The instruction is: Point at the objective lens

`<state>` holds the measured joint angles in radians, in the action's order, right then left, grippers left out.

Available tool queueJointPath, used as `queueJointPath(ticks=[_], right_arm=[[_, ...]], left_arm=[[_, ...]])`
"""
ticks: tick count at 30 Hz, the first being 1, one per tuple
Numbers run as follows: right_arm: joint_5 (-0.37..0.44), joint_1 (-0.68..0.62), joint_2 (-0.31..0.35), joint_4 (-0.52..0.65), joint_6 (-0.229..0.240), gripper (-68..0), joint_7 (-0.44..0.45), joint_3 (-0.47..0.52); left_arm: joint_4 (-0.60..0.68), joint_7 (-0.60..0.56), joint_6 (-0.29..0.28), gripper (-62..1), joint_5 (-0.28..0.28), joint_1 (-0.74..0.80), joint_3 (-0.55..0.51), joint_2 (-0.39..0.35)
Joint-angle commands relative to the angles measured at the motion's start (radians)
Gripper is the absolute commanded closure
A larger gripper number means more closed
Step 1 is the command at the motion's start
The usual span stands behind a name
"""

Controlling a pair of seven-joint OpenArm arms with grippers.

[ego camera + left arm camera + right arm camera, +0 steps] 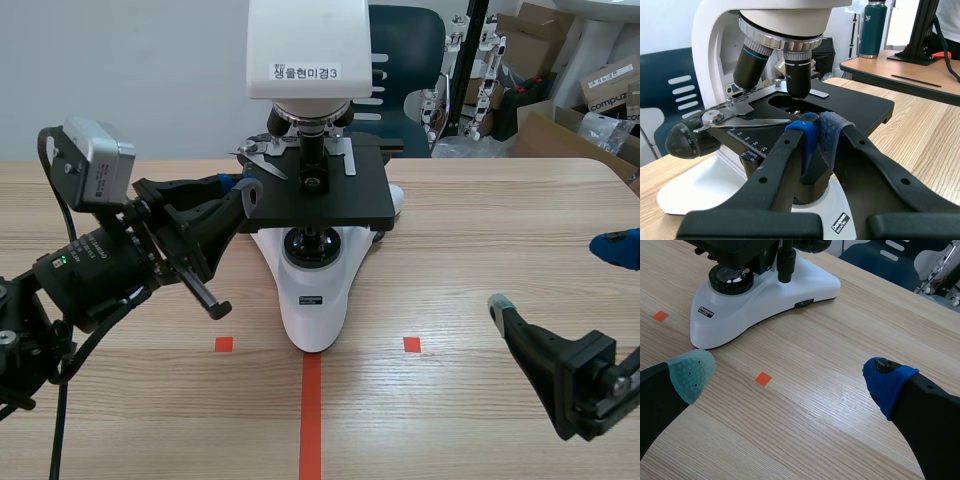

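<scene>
Our left hand (816, 131), closed on nothing, sits just below and short of the objective lens (799, 75), which we judge rigid, fragile glass, to be indicated, never gripped or bumped.

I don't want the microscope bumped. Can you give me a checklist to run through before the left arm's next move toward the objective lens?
1. Left end effector shut, fit for pointing: ok.
2. Objective lens over the stage, in plain sight ahead of the pads: ok.
3. Gap between the pads and the stage's near edge: cannot tell.
4. Right end effector open and well apart from the microscope: ok.
5. Microscope standing upright on the table: ok.
</scene>
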<state>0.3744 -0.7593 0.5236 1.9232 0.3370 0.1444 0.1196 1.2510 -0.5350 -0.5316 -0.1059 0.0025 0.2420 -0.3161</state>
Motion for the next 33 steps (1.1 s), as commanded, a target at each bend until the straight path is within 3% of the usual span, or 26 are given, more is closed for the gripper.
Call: queueJointPath(ticks=[1,18,20,23,24,31,33], right_arm=[[0.007,0.011,0.008,0.006,0.0,-67.9,0.01,0.004],[0.007,0.011,0.008,0.006,0.0,-67.9,0.01,0.004],[0.007,0.011,0.008,0.006,0.0,-67.9,0.01,0.004],[0.007,0.011,0.008,0.006,0.0,-67.9,0.01,0.004],[0.007,0.011,0.008,0.006,0.0,-67.9,0.01,0.004],[0.007,0.011,0.008,0.006,0.0,-67.9,0.01,0.004],[0.007,0.011,0.008,0.006,0.0,-67.9,0.01,0.004]], left_arm=[[0.024,-0.014,-0.002,-4.2,-0.012,-0.008,-0.006,0.002],[0.024,0.011,-0.006,-5.9,-0.003,-0.008,-0.007,0.001],[0.024,0.012,-0.006,-19.6,-0.001,-0.008,-0.007,-0.001],[0.024,0.011,-0.006,-58.2,-0.006,-0.008,-0.008,-0.006],[0.024,0.012,-0.006,-62.3,-0.011,-0.008,-0.008,-0.006],[0.027,0.01,-0.031,-62.3,-0.018,0.0,-0.01,-0.06],[0.032,0.011,-0.057,-62.3,-0.072,0.005,-0.01,-0.09]])
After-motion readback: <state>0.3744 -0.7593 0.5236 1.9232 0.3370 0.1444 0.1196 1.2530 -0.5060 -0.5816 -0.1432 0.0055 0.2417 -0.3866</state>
